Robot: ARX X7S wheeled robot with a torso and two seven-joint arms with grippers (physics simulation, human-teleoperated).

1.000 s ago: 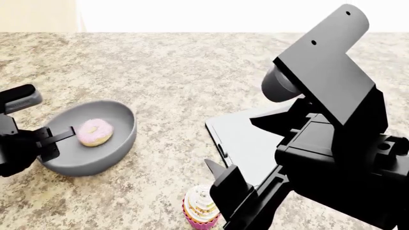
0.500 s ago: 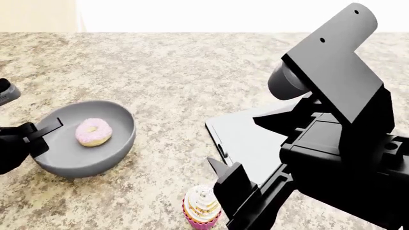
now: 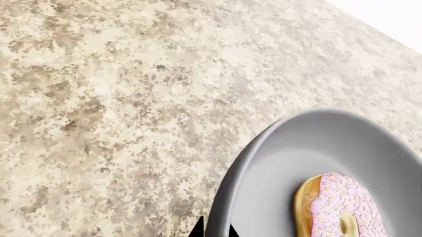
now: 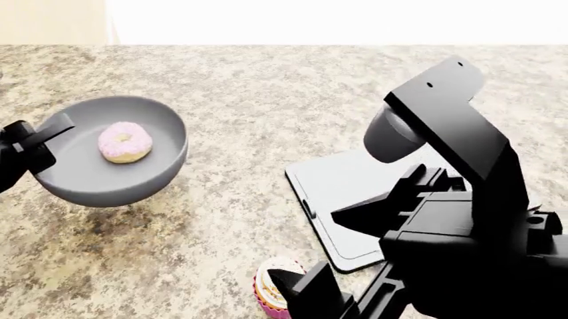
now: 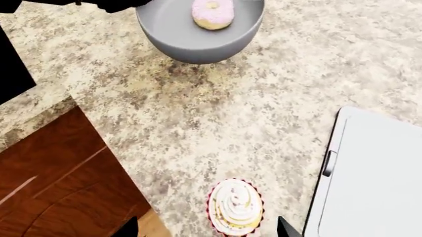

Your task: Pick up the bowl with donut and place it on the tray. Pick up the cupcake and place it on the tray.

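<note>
The grey bowl (image 4: 111, 166) hangs above the counter with its shadow below it. The pink donut (image 4: 122, 142) lies inside. My left gripper (image 4: 44, 136) is shut on the bowl's left rim; in the left wrist view the rim (image 3: 228, 197) runs between its two tips (image 3: 212, 231), beside the donut (image 3: 339, 210). The tray (image 4: 355, 193) lies flat at centre right. The cupcake (image 5: 235, 207) stands on the counter near the tray (image 5: 376, 182). My right gripper (image 5: 207, 229) is open above it, one tip on each side. The head view shows the cupcake (image 4: 266, 289) partly hidden.
The speckled granite counter (image 4: 249, 100) stretches back to a pale wall. Its front edge and a brown wooden cabinet front (image 5: 59, 182) lie close to the cupcake. The right arm's black links (image 4: 461, 199) cover the tray's right part.
My left gripper has lifted the bowl with the donut off the counter and up. My right arm has come down, closer over the cupcake.
</note>
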